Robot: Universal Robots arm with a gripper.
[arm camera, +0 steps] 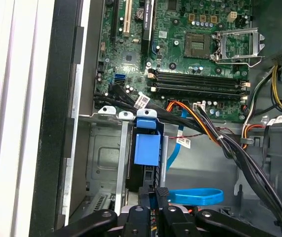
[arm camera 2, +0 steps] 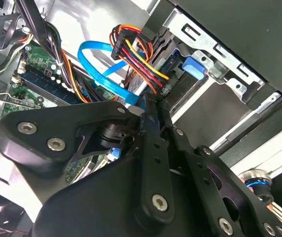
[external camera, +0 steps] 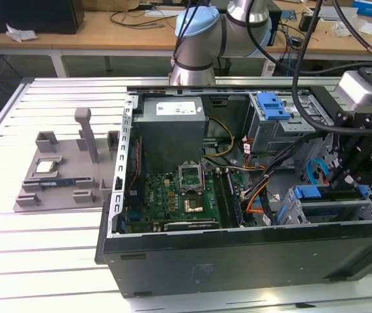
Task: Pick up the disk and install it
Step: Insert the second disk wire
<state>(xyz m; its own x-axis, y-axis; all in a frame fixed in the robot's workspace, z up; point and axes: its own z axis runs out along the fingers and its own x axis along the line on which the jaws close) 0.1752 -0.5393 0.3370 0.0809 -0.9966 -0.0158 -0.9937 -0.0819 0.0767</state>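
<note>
The gripper [external camera: 361, 171] hangs over the open computer case [external camera: 238, 251], above the drive cage [external camera: 332, 208] in the case corner at the exterior view's right. In both wrist views its black fingers [arm camera: 156, 197] stand pressed together, closed on nothing visible. The disk [arm camera: 146, 148] sits upright in the drive cage, its blue bracket tab just beside the fingertips. A blue cable [arm camera 2: 103, 74] loops nearby. The motherboard [external camera: 172, 195] lies in the case middle.
</note>
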